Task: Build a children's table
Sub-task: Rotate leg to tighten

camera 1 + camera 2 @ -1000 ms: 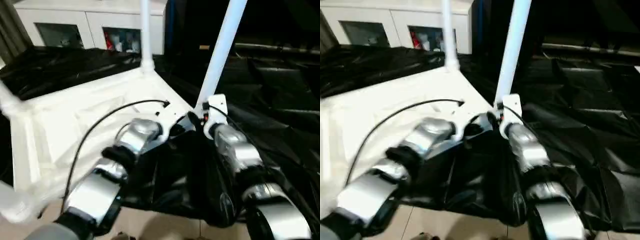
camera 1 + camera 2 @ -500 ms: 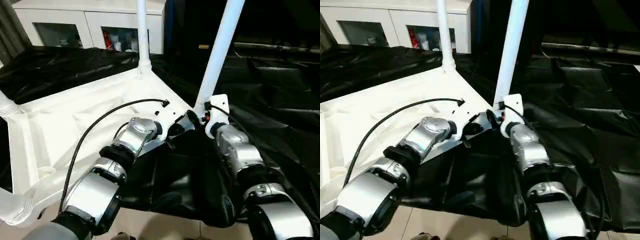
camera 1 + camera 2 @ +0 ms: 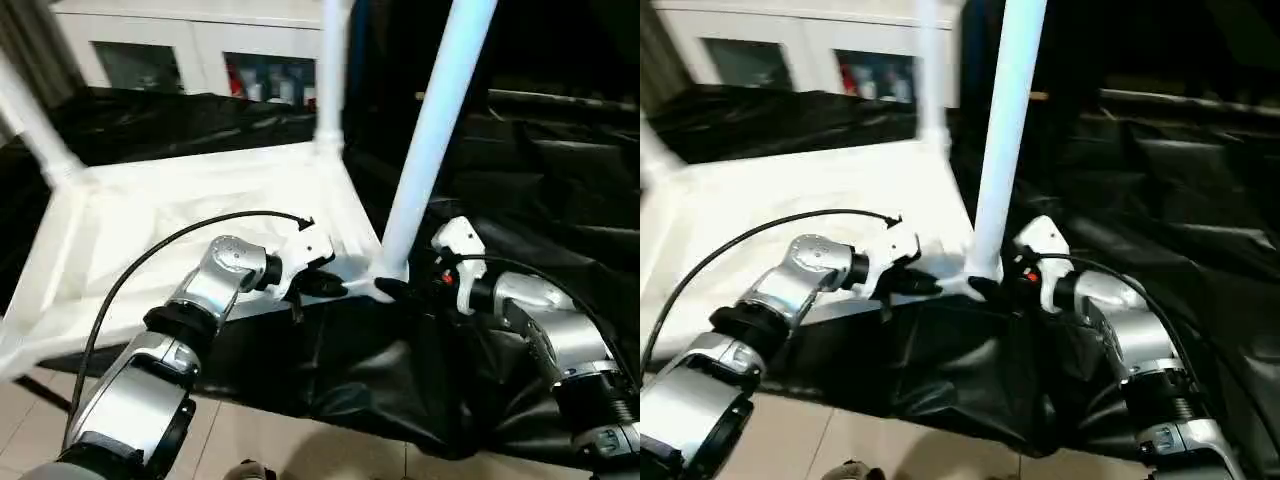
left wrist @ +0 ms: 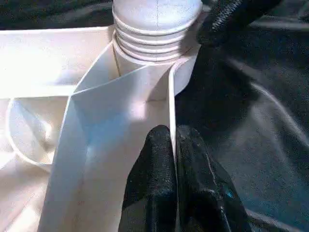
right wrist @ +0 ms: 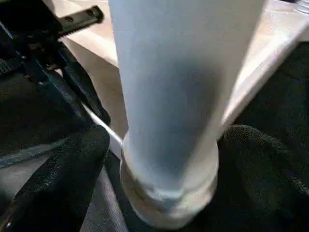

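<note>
White plastic tabletop lies upside down on black sheeting; it looks light, stiff and slick. Left claw pinches its thin rim. Right claw stands spread around the near leg, best gripped low by its socket.

White moulded plastic tabletop with a smooth, faintly glossy ribbed underside; the near leg, centre frame, a smooth satin white tube. Crinkled black sheeting at right shines like plastic film. Brushed silver metal forearms in the lower frame; rubbery matt black fingers.
</note>
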